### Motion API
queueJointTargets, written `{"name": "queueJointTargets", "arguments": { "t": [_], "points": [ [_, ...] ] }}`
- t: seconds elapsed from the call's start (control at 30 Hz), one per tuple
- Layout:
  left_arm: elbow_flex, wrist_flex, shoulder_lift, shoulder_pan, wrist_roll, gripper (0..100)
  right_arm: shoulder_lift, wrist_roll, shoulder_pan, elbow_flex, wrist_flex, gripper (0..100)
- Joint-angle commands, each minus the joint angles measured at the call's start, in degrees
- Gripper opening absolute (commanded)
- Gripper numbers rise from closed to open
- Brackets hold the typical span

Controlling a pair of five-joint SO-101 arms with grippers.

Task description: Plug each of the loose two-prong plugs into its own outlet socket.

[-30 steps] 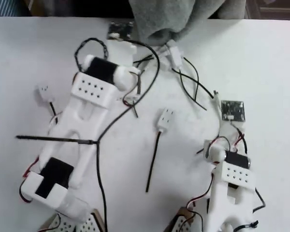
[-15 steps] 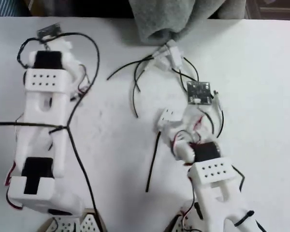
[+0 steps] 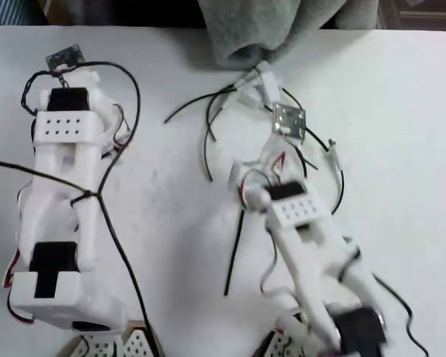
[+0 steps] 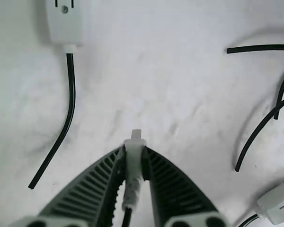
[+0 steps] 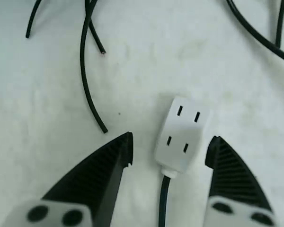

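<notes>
Where the right arm [image 3: 312, 245] leans over the middle of the desk [image 3: 401, 111], the right gripper [image 5: 171, 138] stands released. Its jaws are wide apart on either side of a white socket [image 5: 182, 137]. The socket lies flat, slots up, touching neither jaw. Its black cord [image 5: 164, 198] runs back between the jaws. Just beyond the socket lie loose black wires [image 5: 87, 71] with cut ends.

The left arm [image 3: 59, 193] extends along the left side of the desk. The left gripper [image 4: 133, 153] is clenched on a white plug [image 4: 134, 142], held lengthwise between the jaws with its tip poking just past the fingertips. Whether its prongs are exposed cannot be told. Ahead of the gripper, well apart from the plug, a second socket [image 4: 64, 19] lies on the desk, and its second cord [image 4: 68, 104] curves back toward the gripper.

At the far edge, in the high view, a cluster of white connectors [image 3: 256, 82] rests just beside a grey cloth [image 3: 282, 30].
</notes>
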Motion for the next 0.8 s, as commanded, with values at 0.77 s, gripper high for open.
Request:
{"name": "queueJointTargets", "arguments": {
  "t": [0.77],
  "points": [
    [-0.18,-1.49,-0.13,-1.36,0.53,2,43.38,22.24,-3.74,-50.11,31.08,3.5]
  ]
}}
